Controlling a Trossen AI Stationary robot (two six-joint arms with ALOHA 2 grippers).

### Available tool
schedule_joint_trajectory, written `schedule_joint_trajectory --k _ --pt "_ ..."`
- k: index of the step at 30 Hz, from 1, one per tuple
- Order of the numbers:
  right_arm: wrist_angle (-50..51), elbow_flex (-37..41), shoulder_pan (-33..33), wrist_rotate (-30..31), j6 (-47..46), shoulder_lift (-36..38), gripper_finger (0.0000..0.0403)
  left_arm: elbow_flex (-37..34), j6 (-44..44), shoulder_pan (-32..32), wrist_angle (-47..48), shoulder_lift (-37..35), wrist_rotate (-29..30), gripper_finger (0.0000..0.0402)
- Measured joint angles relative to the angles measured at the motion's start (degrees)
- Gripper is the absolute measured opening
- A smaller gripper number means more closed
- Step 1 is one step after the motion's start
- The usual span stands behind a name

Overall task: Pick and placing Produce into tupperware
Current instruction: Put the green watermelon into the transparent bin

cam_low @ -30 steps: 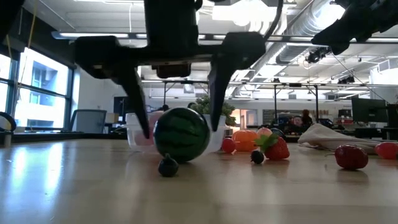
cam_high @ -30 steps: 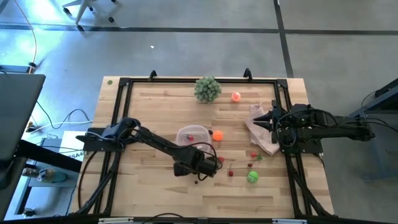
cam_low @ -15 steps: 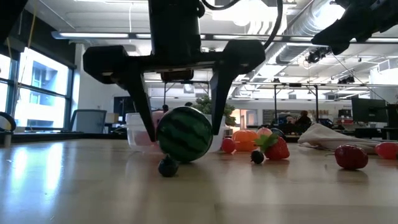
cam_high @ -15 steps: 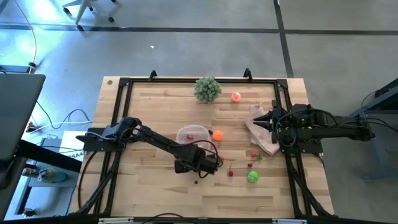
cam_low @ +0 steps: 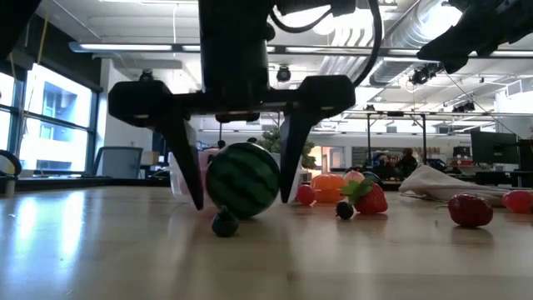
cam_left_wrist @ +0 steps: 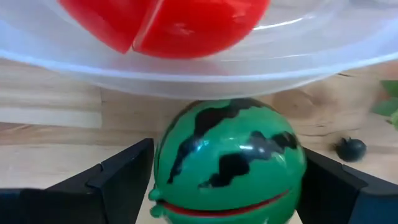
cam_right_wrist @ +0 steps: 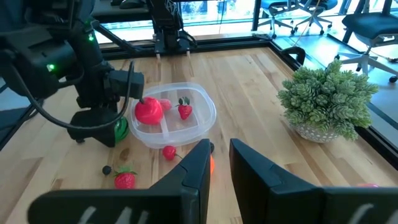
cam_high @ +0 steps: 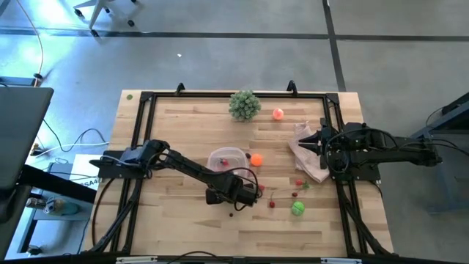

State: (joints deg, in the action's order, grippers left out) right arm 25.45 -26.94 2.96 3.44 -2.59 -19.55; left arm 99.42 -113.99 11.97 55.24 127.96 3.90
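A striped green watermelon ball (cam_left_wrist: 227, 158) of the Produce rests on the table right beside the clear tupperware (cam_high: 226, 158). My left gripper (cam_low: 240, 200) points down over the ball, open, one finger on each side and tips close to the wood; no contact shows. The tupperware (cam_right_wrist: 174, 115) holds a red ball (cam_right_wrist: 148, 111) and a strawberry. A dark berry (cam_low: 223, 223) lies in front of the watermelon ball. My right gripper (cam_right_wrist: 219, 163) waits at the table's right edge, fingers close together with nothing between them.
An orange ball (cam_high: 256, 158) lies right of the tupperware. A bushy green potted plant and an orange-red ball (cam_high: 278, 114) sit at the far edge. A pinkish-white bag (cam_high: 308, 155) lies under the right arm. A green ball (cam_high: 297, 209) and small berries (cam_high: 272, 204) lie near right.
My left gripper has come down a little around the watermelon ball, so its fingertips now stand close to the table. Its fingers have stayed as wide apart as before. The ball has stayed where it was.
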Motion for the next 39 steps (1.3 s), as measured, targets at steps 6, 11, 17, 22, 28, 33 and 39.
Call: schedule_joint_trajectory --k 6,11,17,22,28,33,39 --pt "0.0 0.0 0.0 0.0 0.0 0.0 0.0052 0.0 0.3 0.0 0.0 0.0 -0.4 0.0321" --pt "0.0 0.0 0.0 0.0 0.0 0.0 0.0052 0.0 1.2 0.0 0.0 0.0 -0.4 0.0321" --pt "0.0 0.0 0.0 0.0 0.0 0.0 0.0052 0.0 1.2 0.0 -0.2 0.8 -0.8 0.0321" --pt "0.0 0.0 0.0 0.0 0.0 0.0 0.0052 0.1 1.7 0.0 -0.6 1.3 -1.3 0.0321" --pt "0.0 0.0 0.0 0.0 0.0 0.0 0.0052 0.1 3.2 0.0 -0.2 1.3 -1.6 0.0301" --pt "0.0 0.0 0.0 0.0 0.0 0.0 0.0052 0.1 3.2 0.0 0.6 1.3 -2.1 0.0266" --pt "0.0 0.0 0.0 0.0 0.0 0.0 0.0052 0.1 3.2 0.0 0.5 1.4 -2.4 0.0296"
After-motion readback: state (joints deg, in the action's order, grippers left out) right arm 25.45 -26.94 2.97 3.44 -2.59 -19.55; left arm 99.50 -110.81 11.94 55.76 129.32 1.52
